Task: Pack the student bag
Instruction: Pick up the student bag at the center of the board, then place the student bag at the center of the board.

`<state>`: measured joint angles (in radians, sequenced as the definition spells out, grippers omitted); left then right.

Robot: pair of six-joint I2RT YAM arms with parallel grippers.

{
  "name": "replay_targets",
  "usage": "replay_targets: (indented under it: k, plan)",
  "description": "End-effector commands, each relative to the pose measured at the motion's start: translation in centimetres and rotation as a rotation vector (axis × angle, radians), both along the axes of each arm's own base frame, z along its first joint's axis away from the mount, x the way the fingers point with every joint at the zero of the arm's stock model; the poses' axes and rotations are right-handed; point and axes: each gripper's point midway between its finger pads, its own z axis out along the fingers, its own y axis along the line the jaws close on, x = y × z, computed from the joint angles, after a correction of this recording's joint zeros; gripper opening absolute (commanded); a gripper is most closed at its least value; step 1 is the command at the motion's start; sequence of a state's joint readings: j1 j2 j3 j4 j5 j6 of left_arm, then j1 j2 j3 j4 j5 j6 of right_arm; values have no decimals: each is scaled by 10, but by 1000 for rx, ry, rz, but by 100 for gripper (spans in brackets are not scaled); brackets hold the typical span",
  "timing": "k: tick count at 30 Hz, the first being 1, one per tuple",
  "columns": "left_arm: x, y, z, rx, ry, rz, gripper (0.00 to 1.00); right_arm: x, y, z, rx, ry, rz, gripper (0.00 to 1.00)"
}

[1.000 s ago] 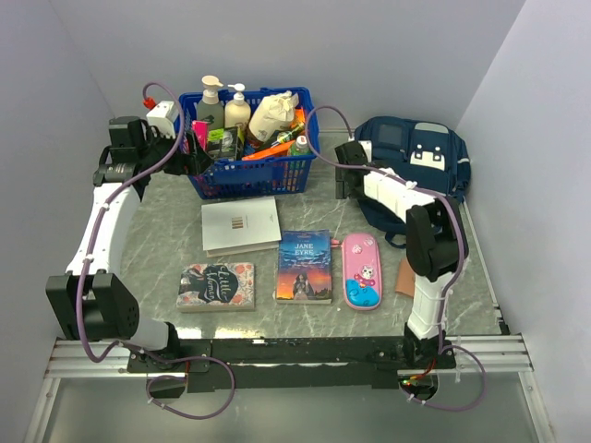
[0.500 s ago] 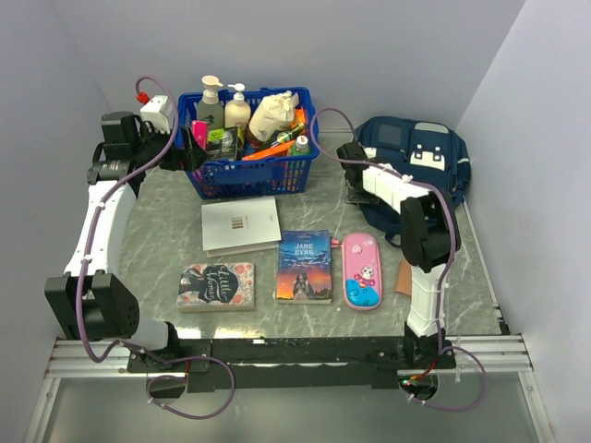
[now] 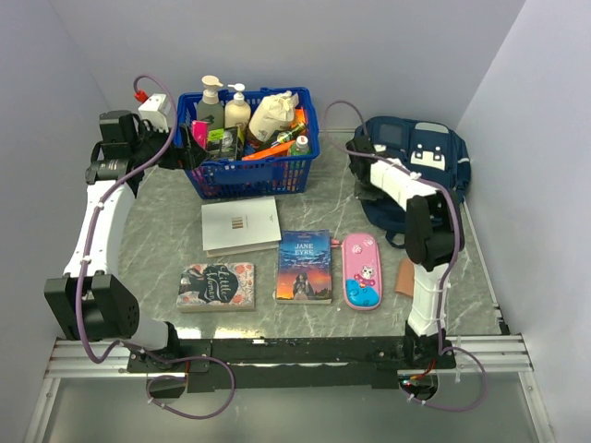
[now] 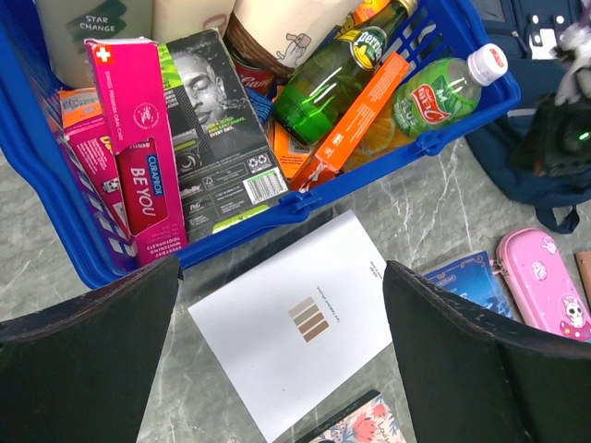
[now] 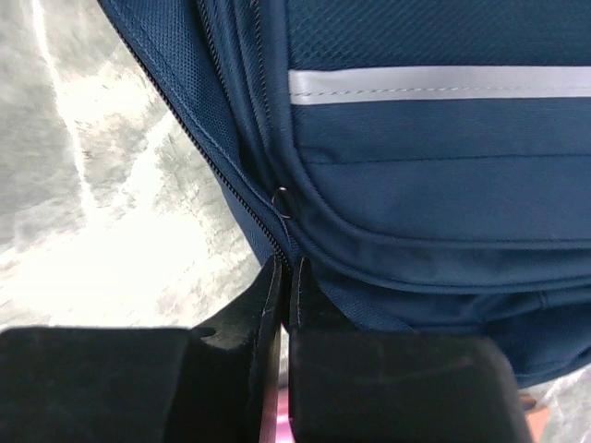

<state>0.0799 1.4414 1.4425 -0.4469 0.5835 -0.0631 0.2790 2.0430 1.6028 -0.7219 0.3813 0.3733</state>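
The student bag (image 3: 427, 161), a navy backpack with white patches and a pale stripe (image 5: 434, 83), lies at the back right of the table. My right gripper (image 3: 362, 153) is at the bag's left edge. In the right wrist view its jaws (image 5: 288, 269) are shut on the zipper line (image 5: 242, 198) of the bag, just below a small metal ring (image 5: 280, 197). My left gripper (image 3: 187, 148) hangs open by the left end of the blue basket. In the left wrist view its fingers (image 4: 102, 360) stand wide apart over a white notebook (image 4: 295, 323), holding nothing.
The blue mesh basket (image 3: 251, 172) of bottles and boxes stands at the back centre. In front of it lie the white notebook (image 3: 240, 224), a floral book (image 3: 217, 284), a Jane Eyre book (image 3: 304, 265), a pink pencil case (image 3: 361, 269) and a brown flat item (image 3: 404, 277).
My right gripper has swung right onto the bag's left edge and gone from open to shut on the zipper line. The left arm has barely moved.
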Motion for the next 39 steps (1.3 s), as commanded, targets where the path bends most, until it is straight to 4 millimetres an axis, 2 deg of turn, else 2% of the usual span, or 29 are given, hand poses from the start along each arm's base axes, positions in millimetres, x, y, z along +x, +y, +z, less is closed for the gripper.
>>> replay_targets:
  k: [1, 2, 6, 9, 10, 12, 16, 20, 22, 23, 27, 30, 31, 33, 36, 39]
  plan:
    - [-9, 2, 14, 18, -52, -5, 96, 35, -14, 132, 50, -329, -37, 0]
    - [-10, 2, 12, 20, -50, -4, 96, 37, -14, 148, 56, -364, -35, 0]
    - [-14, 2, 12, 27, -51, -2, 96, 40, -8, 237, 96, -562, 8, 0]
    - [-16, 2, 11, 24, -47, -3, 96, 31, -2, 287, 101, -671, 47, 0]
    - [-17, 2, 9, 23, -43, -4, 96, 27, 3, 297, 104, -692, 59, 0]
    - [-18, 1, 10, 19, -44, -4, 96, 16, 4, 328, 92, -763, 74, 0]
    - [-21, 0, 6, 13, -32, -8, 96, -8, 24, 383, 102, -898, 139, 0]
    - [-27, 0, 5, 15, -31, -6, 96, -38, 32, 452, 81, -1058, 197, 0]
    - [-30, 0, 1, 18, -22, -4, 96, -47, 35, 474, 63, -1103, 208, 0]
    - [-32, -1, 2, 16, -26, -5, 96, -57, 40, 493, 63, -1144, 228, 0]
    - [-37, -1, 0, 14, -23, -2, 96, -86, 50, 539, -6, -1264, 260, 0]
    - [-39, 1, 0, 20, -26, 7, 96, -110, 56, 560, -80, -1307, 272, 0]
    - [-40, 1, 0, 22, -27, 9, 96, -120, 54, 573, -114, -1343, 274, 0]
    - [-42, 2, 1, 30, -29, 9, 96, -134, 59, 583, -115, -1367, 271, 0]
    - [-44, 2, 3, 32, -32, 8, 96, -151, 53, 603, -131, -1417, 254, 0]
    - [-47, 2, 8, 29, -46, 12, 96, -169, 59, 622, -111, -1457, 293, 0]
